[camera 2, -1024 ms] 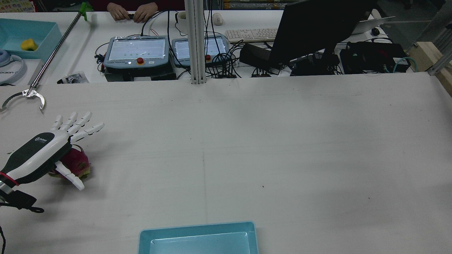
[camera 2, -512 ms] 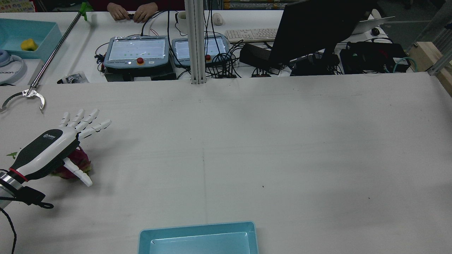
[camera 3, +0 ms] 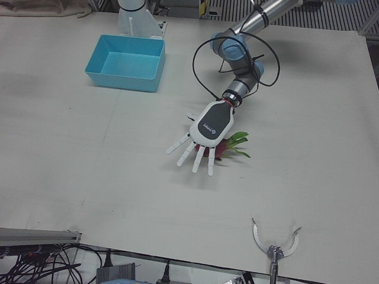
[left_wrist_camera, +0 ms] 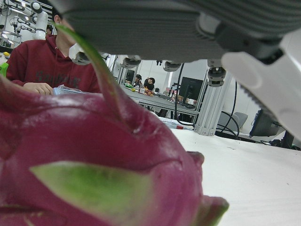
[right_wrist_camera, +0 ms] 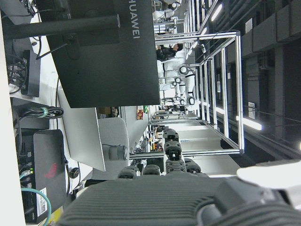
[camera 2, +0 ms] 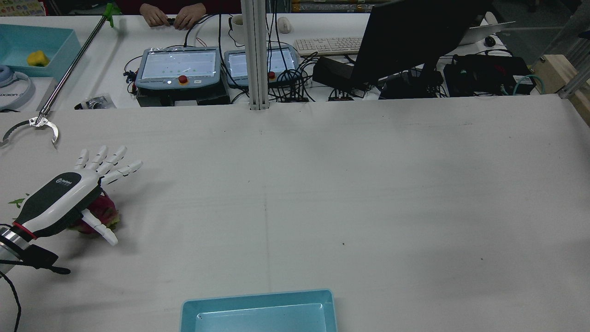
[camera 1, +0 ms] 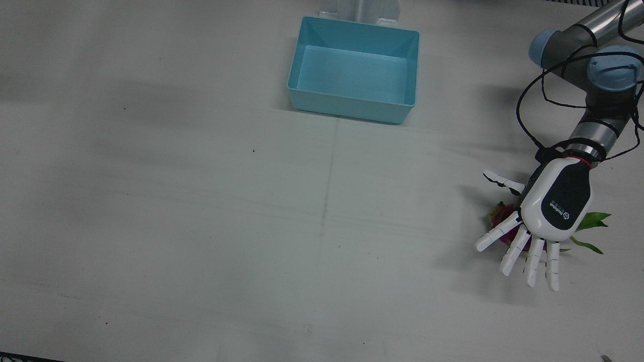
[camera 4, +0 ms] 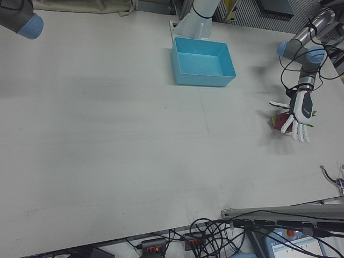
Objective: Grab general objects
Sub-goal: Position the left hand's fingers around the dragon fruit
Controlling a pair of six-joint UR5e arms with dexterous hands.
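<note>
A pink dragon fruit with green leaves lies on the white table at the far left of the rear view. My left hand hovers flat over it, palm down, fingers spread and straight, holding nothing. In the front view the left hand covers most of the fruit. Both also show in the left-front view, the hand above the fruit. The fruit fills the left hand view, very close under the palm. Only the palm and fingers of my right hand show, in its own view, facing the monitors away from the table.
An empty blue bin stands at the table's near-robot edge in the middle, also in the rear view. A metal reach-grabber claw lies beyond the left hand. Teach pendants, cables and a monitor line the far edge.
The left hand has shifted a little forward over the dragon fruit, then eased back slightly. It stays open and flat. The fruit has not moved.
</note>
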